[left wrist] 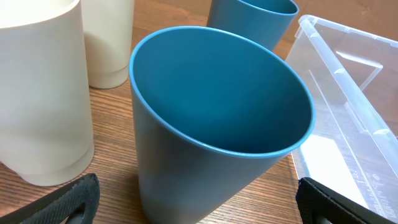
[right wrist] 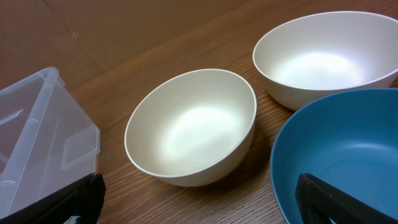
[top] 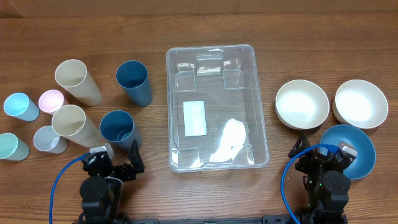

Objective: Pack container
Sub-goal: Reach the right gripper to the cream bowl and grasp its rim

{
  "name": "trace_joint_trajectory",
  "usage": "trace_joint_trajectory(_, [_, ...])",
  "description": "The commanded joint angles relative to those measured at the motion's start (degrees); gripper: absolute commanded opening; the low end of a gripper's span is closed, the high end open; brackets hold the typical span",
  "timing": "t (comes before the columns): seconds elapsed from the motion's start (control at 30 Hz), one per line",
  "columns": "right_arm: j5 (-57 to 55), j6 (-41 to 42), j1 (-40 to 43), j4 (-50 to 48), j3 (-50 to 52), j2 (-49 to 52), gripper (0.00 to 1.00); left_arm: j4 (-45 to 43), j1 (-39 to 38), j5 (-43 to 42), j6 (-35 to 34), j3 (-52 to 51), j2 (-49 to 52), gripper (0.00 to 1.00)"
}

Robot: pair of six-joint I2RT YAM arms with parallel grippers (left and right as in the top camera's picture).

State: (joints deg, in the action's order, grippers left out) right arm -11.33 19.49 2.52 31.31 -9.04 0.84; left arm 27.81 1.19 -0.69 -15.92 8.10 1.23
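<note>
The clear container [top: 261,124] with a white label on its base stands empty at the table's middle; its corner shows in the left wrist view [left wrist: 348,74] and the right wrist view [right wrist: 37,118]. My left gripper [top: 118,167] is open just in front of a dark blue cup [top: 118,129]. In the left wrist view the cup [left wrist: 211,118] stands upright between and just beyond the fingers [left wrist: 199,208]. My right gripper [top: 320,155] is open and empty; in the right wrist view [right wrist: 205,202] its right finger is over a blue bowl [right wrist: 348,149].
Left of the container stand two cream cups [top: 76,81] [top: 73,123], another dark blue cup [top: 133,82] and small light blue [top: 18,106], pink [top: 51,101], white [top: 48,139] and mint [top: 9,147] cups. Right of it are two cream bowls [top: 301,104] [top: 360,102] and the blue bowl [top: 357,158].
</note>
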Motion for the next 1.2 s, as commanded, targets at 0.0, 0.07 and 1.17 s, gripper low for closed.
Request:
trace_joint_trajectory(0.0, [-0.2, 0.0, -0.2, 0.1, 0.4, -0.6, 1.00, -0.2, -0.1, -0.4, 0.5, -0.3, -0.6, 1.00])
trace_joint_trajectory(0.07, [-0.2, 0.0, -0.2, 0.1, 0.4, -0.6, 1.00, -0.2, -0.1, -0.4, 0.5, -0.3, -0.6, 1.00])
trace_joint_trajectory(1.17, [5.6, 0.2, -0.2, -1.5, -0.2, -0.6, 1.00, -0.2, -0.1, -0.4, 0.5, -0.3, -0.6, 1.00])
